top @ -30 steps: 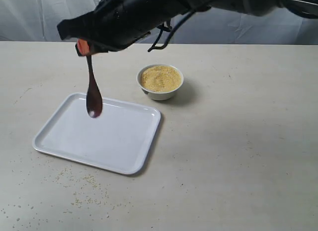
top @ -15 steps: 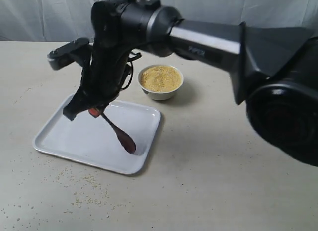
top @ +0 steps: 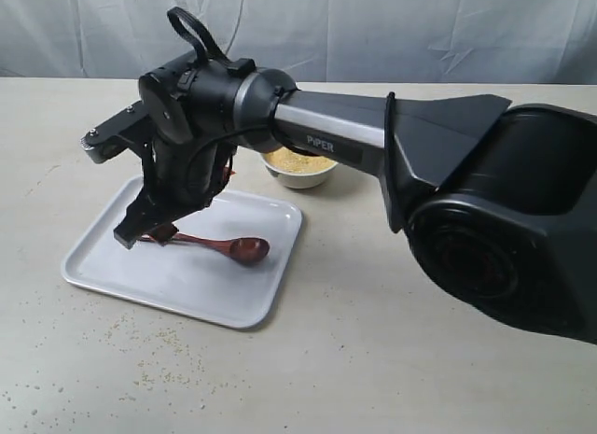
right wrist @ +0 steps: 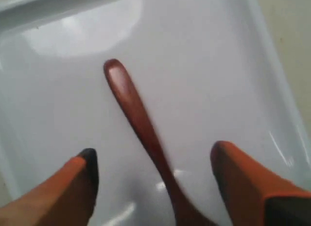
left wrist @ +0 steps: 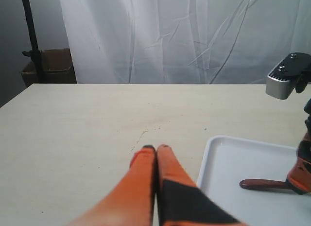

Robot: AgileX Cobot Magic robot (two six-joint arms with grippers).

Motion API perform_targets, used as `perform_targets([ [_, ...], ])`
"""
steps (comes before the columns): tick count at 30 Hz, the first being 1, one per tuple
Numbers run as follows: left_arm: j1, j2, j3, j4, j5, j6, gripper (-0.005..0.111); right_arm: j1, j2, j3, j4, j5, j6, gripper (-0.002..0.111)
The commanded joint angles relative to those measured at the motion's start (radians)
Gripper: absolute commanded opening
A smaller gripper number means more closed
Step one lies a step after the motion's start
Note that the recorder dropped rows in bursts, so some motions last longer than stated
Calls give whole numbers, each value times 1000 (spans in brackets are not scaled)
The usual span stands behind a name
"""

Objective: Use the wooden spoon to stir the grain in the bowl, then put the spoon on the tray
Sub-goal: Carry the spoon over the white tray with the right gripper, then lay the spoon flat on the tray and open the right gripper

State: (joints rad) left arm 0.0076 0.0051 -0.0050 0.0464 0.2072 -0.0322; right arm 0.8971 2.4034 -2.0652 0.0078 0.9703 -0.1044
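The wooden spoon (right wrist: 133,114) lies flat on the tray (right wrist: 209,60) — between the wide-spread fingers of the right gripper (right wrist: 154,152), released.

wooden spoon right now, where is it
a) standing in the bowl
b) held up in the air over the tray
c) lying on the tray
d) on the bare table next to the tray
c: the wooden spoon lies flat on the tray, and the right wrist view shows the right gripper open, with a finger on each side of the handle and neither clamping it.
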Motion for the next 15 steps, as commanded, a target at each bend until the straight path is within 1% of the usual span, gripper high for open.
perform_targets([
  [1, 1, -5, 5, 0, -7, -1, 0, -6, -59, -15, -38, 166, 168, 69],
  [3, 1, -5, 5, 0, -7, -1, 0, -8, -89, -13, -37, 226, 220, 67],
  [6, 1, -5, 5, 0, -7, -1, 0, -18, -133, 6, -20, 251, 231, 53],
  [8, 1, -5, 5, 0, -7, -1, 0, -25, -170, 42, 29, 251, 231, 34],
  [11, 1, -5, 5, 0, -7, -1, 0, -36, -235, 123, 82, 251, 231, -1],
  [15, 1, -5, 5, 0, -7, -1, 0, -73, -353, 293, 93, 177, 231, 0],
])
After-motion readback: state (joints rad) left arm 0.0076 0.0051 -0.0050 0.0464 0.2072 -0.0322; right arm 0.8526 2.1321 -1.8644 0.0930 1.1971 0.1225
